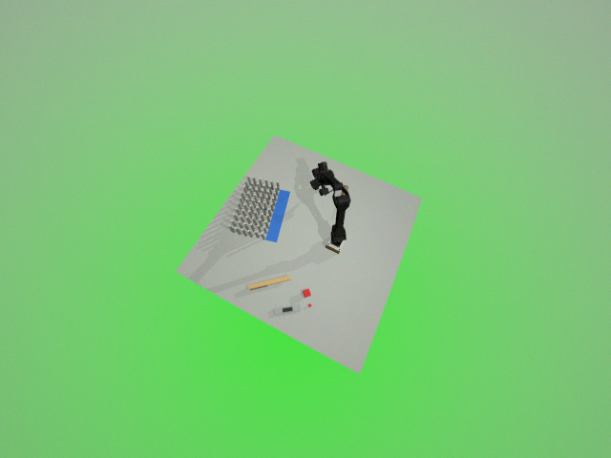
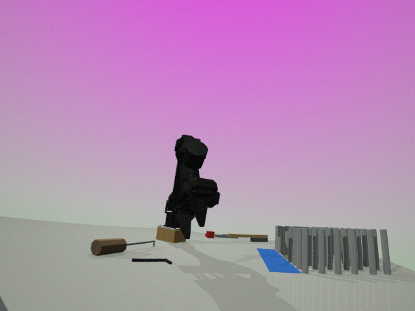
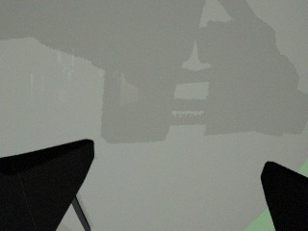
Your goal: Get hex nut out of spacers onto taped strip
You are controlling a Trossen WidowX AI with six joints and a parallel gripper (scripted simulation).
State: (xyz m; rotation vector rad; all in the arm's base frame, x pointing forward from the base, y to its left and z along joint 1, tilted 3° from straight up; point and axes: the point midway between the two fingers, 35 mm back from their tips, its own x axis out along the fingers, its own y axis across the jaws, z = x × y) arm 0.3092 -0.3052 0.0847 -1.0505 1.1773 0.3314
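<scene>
My gripper [image 1: 319, 188] [image 2: 194, 231] [image 3: 182, 162] is open and empty, pointing down above the table on the side where the hook tool and bent key lie. The grey spacers [image 1: 254, 209] [image 2: 321, 251] stand in rows, away from the gripper. The blue taped strip [image 1: 278, 217] [image 2: 276, 261] lies along their front edge. The nut cannot be made out. A hook tool with a brown handle [image 1: 346, 188] [image 2: 112, 246] lies partly behind the arm in the top view. A black bent key [image 2: 149, 260] lies near it. A thin dark rod [image 3: 82, 215] shows beside the left finger in the wrist view.
A wooden stick [image 1: 269, 282] [image 2: 242, 235], a red cube [image 1: 306, 292] [image 2: 210, 234], a small red piece [image 1: 309, 305] and a pale grey tool with a dark middle [image 1: 286, 309] lie on the far side of the arm base [image 1: 332, 247] [image 2: 170, 234].
</scene>
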